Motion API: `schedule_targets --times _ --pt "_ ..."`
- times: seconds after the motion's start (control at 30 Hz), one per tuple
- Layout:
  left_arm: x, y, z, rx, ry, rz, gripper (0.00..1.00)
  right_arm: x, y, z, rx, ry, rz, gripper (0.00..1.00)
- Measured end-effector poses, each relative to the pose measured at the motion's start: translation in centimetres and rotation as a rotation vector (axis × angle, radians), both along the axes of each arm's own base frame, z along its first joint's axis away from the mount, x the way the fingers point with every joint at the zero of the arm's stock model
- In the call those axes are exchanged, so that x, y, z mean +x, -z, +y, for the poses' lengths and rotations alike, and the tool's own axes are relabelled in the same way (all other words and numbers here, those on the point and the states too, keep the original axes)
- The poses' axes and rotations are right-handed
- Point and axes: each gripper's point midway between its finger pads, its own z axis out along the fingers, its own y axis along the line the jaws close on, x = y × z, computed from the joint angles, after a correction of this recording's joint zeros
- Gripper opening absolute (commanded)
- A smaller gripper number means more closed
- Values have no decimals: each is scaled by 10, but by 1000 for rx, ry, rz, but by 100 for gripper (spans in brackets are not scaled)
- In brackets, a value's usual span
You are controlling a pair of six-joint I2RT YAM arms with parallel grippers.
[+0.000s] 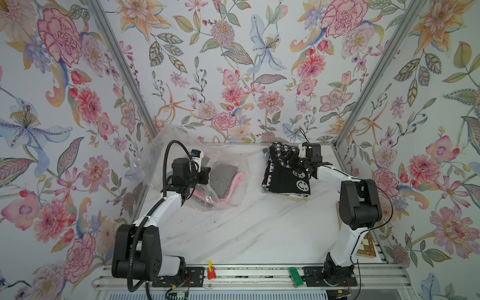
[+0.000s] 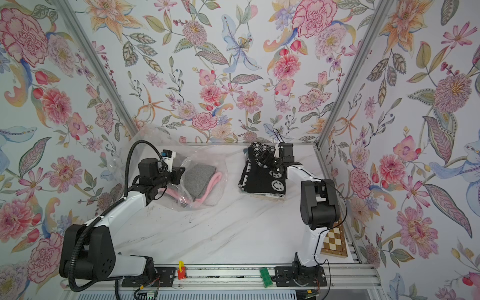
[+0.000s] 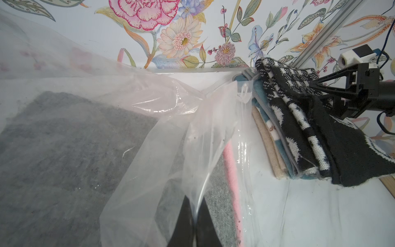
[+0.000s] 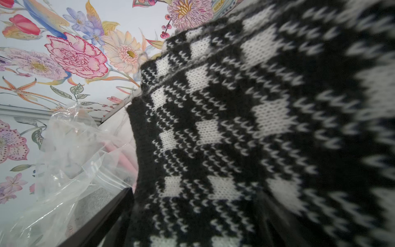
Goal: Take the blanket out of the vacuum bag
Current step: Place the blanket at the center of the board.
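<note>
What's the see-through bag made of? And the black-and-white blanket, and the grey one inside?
The vacuum bag looks like thin clear plastic: glossy, crinkled, see-through. The black-and-white blanket looks knitted, maybe wool or acrylic yarn: little V-shaped stitches show. The grey blanket looks like soft, matte fleece or felt; through plastic it's hard to tell.

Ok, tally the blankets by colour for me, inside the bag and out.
Grey blanket, in the vacuum bag: 1
Pink blanket, same bag: 1
Black-and-white blanket, top of the outside stack: 1
Blue blanket, in that stack: 1
Beige blanket, in that stack: 1
Total: 5 showing; more layers may be hidden.
</note>
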Motion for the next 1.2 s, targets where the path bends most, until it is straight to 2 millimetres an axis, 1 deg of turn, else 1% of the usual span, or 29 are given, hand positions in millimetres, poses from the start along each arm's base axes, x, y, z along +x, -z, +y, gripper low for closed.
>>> schedule_targets --times 0.2,0.3,0.4,0.47,0.53,0.63,0.67,0.77,0.87,0.9,1.0,1.07,1.2 --pt "1 3 0 1 0 7 4 26 -1 -6 -131 -37 -33 91" --pt "1 2 0 1 0 6 4 26 -8 -6 -167 -60 -55 91" --pt "1 2 0 1 1 6 4 22 -20 0 -169 -83 -80 92" --pt "1 2 0 0 0 5 4 15 -33 12 -147 -112 -108 92" --pt "1 1 0 0 1 4 4 5 -48 31 -103 -157 -141 92" --pt "1 1 -1 -1 3 4 4 -5 -63 58 -27 -221 -174 91" --pt "1 1 -1 -1 3 4 4 -7 -64 66 -5 -239 -177 91" --pt "1 1 -1 -1 3 4 4 -13 -57 85 40 -272 -159 92" --pt "1 1 -1 -1 3 4 4 -15 -38 96 63 -280 -122 92" --pt "1 1 -1 -1 3 4 4 -16 -28 98 66 -280 -101 92" --pt "1 1 -1 -1 3 4 4 -18 -8 101 73 -278 -65 92" --pt "1 1 -1 -2 3 4 4 -18 -5 102 73 -278 -62 92" --pt "1 1 -1 -1 3 4 4 -18 -14 100 65 -270 -86 92"
